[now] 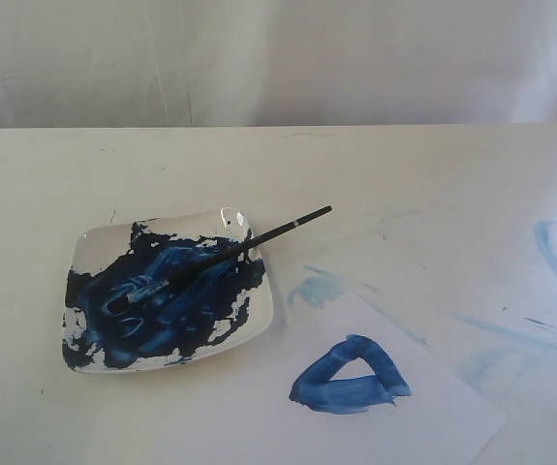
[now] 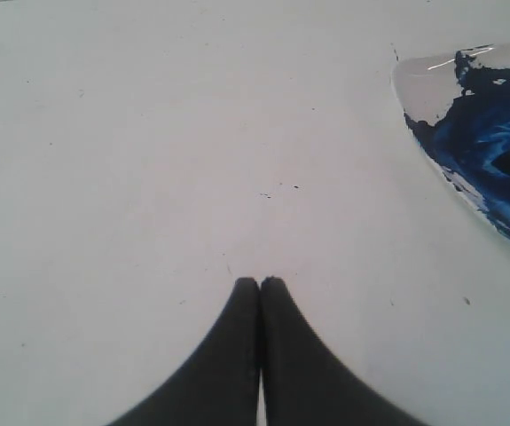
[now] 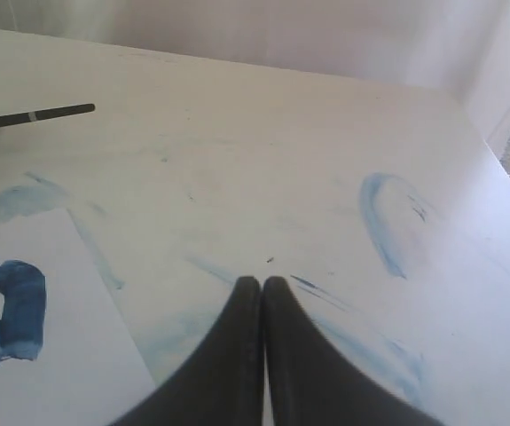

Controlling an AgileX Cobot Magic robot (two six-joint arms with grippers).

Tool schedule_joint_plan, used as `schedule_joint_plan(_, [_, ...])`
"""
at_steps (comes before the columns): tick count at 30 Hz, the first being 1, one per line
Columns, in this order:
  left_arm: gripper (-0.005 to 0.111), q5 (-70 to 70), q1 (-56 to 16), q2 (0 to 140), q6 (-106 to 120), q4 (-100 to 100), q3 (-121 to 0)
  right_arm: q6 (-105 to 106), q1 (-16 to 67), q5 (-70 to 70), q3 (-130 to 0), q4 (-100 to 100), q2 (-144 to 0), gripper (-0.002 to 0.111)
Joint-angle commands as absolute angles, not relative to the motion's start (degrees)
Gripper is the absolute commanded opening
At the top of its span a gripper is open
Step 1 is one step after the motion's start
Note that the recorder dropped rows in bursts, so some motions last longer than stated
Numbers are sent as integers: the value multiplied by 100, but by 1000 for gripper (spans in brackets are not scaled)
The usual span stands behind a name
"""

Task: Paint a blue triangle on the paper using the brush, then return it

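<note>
Your brush [image 1: 230,254] lies across the paint-smeared dish [image 1: 92,247], left of the paper [image 1: 423,417] with its blue triangle [image 1: 341,394], bristles near-left and handle angling far-right, so the right gripper [image 3: 262,280] seems nearer its free end, though both it and the left gripper [image 2: 260,282] are pinched closed on nothing
</note>
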State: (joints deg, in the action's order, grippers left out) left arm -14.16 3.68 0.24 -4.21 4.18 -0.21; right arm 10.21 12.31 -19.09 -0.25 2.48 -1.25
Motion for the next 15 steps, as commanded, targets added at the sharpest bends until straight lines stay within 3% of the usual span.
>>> schedule_joint_plan(1, [0,-1442,325,0,-421,439,0,873,1196,-1888,0,91,-106,0])
schedule_joint_plan(15, [0,-1442,325,0,-421,439,0,874,846,-1888,0,93,-106,0])
